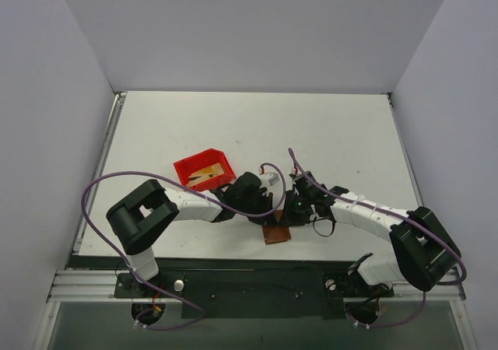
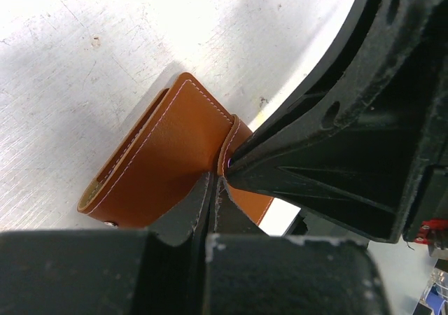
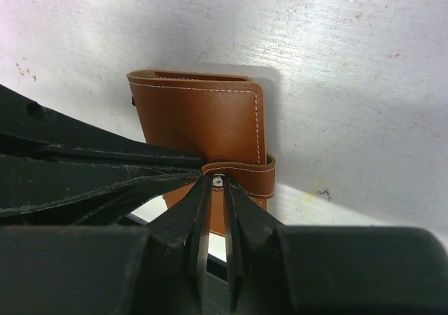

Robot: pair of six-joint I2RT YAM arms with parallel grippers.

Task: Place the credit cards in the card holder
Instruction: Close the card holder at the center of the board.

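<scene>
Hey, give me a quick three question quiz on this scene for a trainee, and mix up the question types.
1. True or false: the brown stitched leather card holder lies open, pockets showing.
2. Where are the visible gold-tan flat cards? A: in the red plastic bin. B: stacked on the holder. C: leaning against the holder.
3. Fill in: the right end effector pinches the holder's snap ____.
Key: 1 false; 2 A; 3 tab.
</scene>
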